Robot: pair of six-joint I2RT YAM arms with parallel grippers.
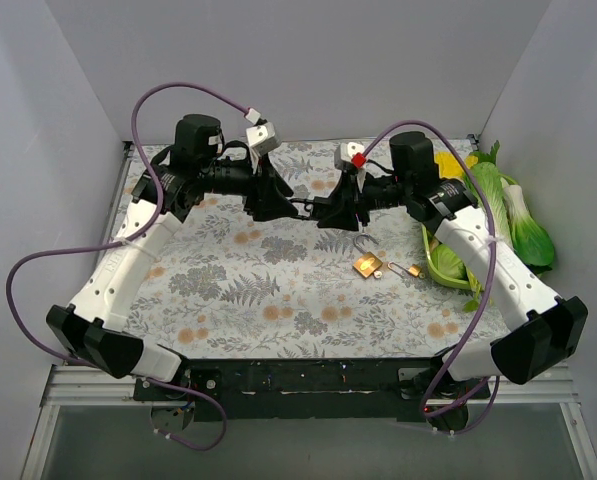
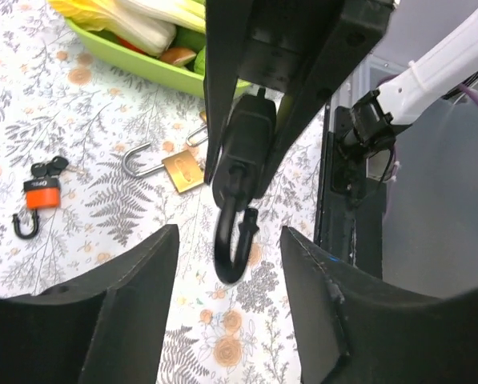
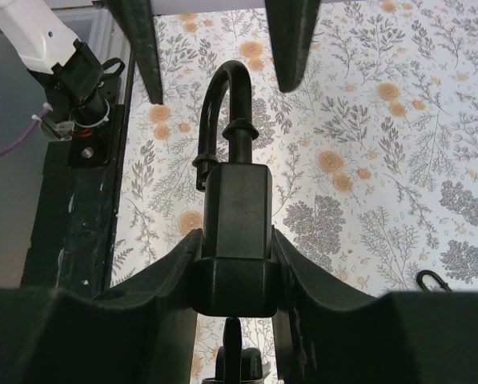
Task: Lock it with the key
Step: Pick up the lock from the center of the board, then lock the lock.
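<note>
Pinching the black metal padlock (image 3: 237, 200) by its body, in the air near the square brass padlock (image 2: 182, 170), the right gripper (image 3: 234, 240) presents its open shackle between the spread fingers of the left gripper (image 2: 226, 248), while the white lettering on the small orange padlock (image 2: 42, 194) lying near the brass one is too small to read.

From the top camera I see the held padlock (image 3: 237, 200) at upper centre, in the right gripper (image 3: 237, 258), with the left gripper (image 2: 229, 240) just left of it. A loose padlock (image 1: 367, 265) lies on the mat (image 1: 238, 300) right of centre. A smaller padlock lies between it and the tray (image 1: 440, 262) at right.
</note>
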